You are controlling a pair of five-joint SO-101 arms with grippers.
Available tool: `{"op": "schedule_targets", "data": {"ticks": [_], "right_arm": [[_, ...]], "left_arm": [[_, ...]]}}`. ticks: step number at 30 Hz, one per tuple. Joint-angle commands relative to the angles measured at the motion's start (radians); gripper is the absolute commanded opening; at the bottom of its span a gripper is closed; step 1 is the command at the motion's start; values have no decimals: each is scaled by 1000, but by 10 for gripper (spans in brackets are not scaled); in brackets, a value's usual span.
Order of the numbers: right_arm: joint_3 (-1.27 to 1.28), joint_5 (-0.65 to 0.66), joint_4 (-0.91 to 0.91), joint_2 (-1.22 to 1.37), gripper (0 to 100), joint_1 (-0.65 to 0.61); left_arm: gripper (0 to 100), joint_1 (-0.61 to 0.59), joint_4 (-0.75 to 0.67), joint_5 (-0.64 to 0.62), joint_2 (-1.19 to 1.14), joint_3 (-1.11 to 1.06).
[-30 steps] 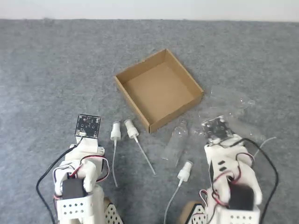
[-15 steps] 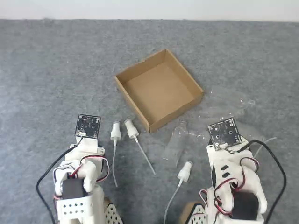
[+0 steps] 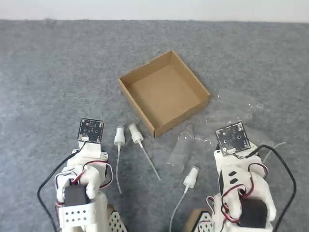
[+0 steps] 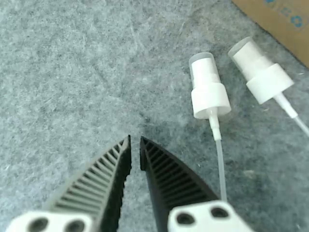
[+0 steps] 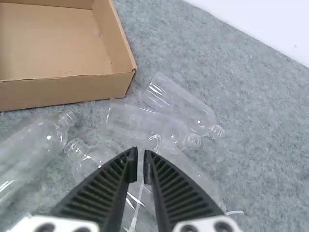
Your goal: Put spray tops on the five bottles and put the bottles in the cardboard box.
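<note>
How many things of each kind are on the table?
Spray tops: at least 4
Bottles: 4 that can be told apart; they are clear and overlap, so there may be another
Box: 1
Total: at least 9

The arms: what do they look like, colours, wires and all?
The left arm and right arm are white plastic with perforated bases, looping red, black and white wires, and a black square circuit board at each wrist. The left gripper and right gripper each have two black ribbed fingers tapering to points.
</note>
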State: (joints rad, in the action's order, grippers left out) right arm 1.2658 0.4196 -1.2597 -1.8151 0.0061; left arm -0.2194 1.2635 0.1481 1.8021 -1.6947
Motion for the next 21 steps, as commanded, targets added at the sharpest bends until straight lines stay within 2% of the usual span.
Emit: {"op": "schedule_targets", "data": {"ticks": [1, 17, 21], "right_arm": [[18, -9, 50, 1, 6, 10], [91, -9, 70, -1, 6, 8], [89, -8, 71, -1, 6, 8]], "left_arm": [[27, -2, 2, 8, 20, 10], [27, -2, 2, 8, 20, 10], [27, 44, 2, 8, 20, 10]]}}
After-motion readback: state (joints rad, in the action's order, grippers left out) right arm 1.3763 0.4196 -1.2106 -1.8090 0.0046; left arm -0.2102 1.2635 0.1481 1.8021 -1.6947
